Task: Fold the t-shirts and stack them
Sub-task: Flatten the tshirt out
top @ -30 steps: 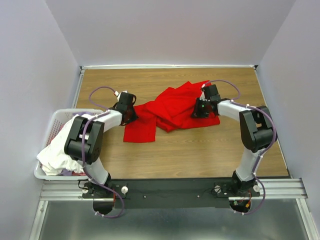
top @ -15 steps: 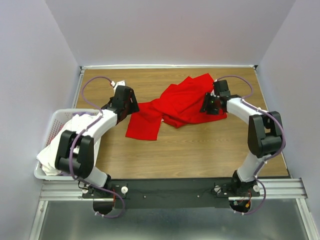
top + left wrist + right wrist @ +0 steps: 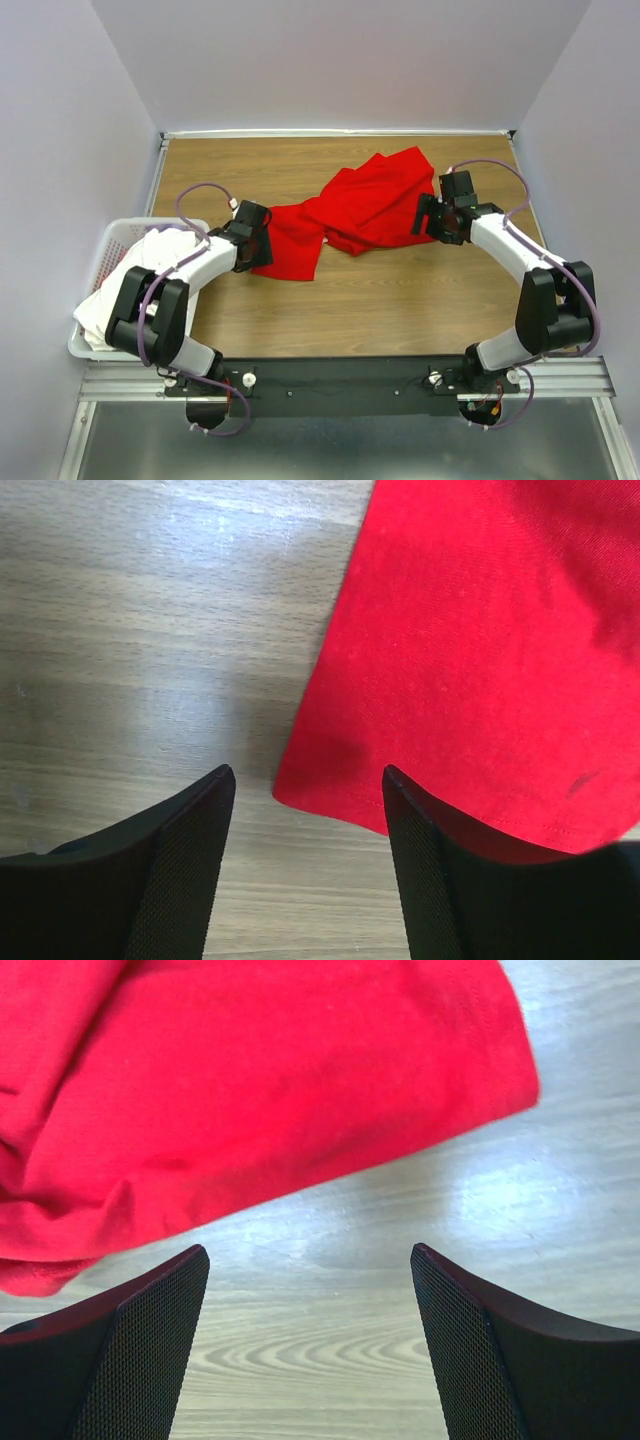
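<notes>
The red t-shirt (image 3: 350,210) lies crumpled mid-table, with bare wooden table (image 3: 380,300) open toward 6 o'clock. The left gripper (image 3: 260,245) is at the shirt's 9 o'clock hem corner, jaws wide, gripping nothing. The right gripper (image 3: 433,218) is at its 3 o'clock edge, jaws wide and empty. White t-shirts (image 3: 112,300) fill the laundry basket (image 3: 112,238) at 8 o'clock.

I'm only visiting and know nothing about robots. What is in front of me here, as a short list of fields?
Red t-shirt: crumpled and unfolded on the wooden table
Left tool: open, over a corner of the shirt, gripping nothing
Right tool: open, over bare wood beside the shirt's edge
White shirts: heaped in the laundry basket at the table's left
Folding: not yet done
</notes>
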Controlling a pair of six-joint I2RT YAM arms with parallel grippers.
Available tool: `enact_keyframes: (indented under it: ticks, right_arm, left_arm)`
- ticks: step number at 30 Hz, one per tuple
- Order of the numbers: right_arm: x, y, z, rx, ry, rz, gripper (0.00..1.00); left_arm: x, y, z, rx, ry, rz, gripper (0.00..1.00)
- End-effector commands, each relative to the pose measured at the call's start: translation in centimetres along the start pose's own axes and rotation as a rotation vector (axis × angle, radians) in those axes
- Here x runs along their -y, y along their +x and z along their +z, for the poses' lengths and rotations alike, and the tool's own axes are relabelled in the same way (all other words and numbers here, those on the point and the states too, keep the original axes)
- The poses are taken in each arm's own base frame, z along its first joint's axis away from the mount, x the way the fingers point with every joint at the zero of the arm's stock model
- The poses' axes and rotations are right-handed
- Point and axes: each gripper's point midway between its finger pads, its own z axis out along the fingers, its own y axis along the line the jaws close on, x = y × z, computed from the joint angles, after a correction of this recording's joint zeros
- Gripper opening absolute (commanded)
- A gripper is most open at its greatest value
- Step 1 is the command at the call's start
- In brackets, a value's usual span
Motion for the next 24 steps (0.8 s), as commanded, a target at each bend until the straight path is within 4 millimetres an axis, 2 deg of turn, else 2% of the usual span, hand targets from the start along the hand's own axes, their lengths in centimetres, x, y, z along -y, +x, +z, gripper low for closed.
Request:
enact_keyframes:
  ticks: [1, 4, 7, 8, 13, 16, 20, 21, 23, 24]
  right_arm:
    - [1.3, 0.8, -0.6, -0.002, 0.059, -0.007, 0.89]
    - [1.5, 1.0, -0.7, -0.003, 0.063, -0.005, 0.89]
    - [1.5, 1.0, -0.8, -0.001, 0.062, -0.005, 0.89]
    - [1.4, 1.0, -0.8, 0.000, 0.061, -0.006, 0.89]
    - [1.4, 0.9, -0.8, -0.001, 0.059, -0.002, 0.89]
    - [1.4, 0.9, -0.8, 0.001, 0.063, -0.002, 0.89]
    - [1.8, -0.1, -0.8, 0.028, 0.092, 0.008, 0.89]
    - [1.8, -0.4, -0.9, 0.035, 0.097, 0.016, 0.89]
    - [2.1, -0.7, -0.8, 0.041, 0.109, 0.041, 0.89]
    - [2.9, -1.1, -0.5, 0.042, 0.125, 0.077, 0.89]
  left_arm:
    - [-0.2, 0.0, 0.3, -0.015, -0.026, 0.025, 0.66]
    - [-0.1, 0.3, 0.7, -0.033, -0.027, 0.042, 0.59]
    - [-0.1, 1.0, 1.3, -0.054, -0.028, 0.049, 0.56]
    - [-0.3, 1.5, 1.5, -0.064, -0.032, 0.049, 0.52]
    - [-0.7, 3.6, 2.8, -0.129, -0.046, 0.052, 0.47]
    - [-1.0, 4.7, 3.0, -0.154, -0.054, 0.045, 0.32]
    - [-1.0, 5.2, 2.9, -0.158, -0.044, 0.036, 0.04]
    - [-1.0, 5.2, 2.8, -0.156, -0.043, 0.036, 0.00]
    - [-1.0, 4.7, 2.4, -0.138, -0.042, 0.033, 0.00]
    - [-0.8, 3.6, 1.9, -0.100, -0.038, 0.022, 0.00]
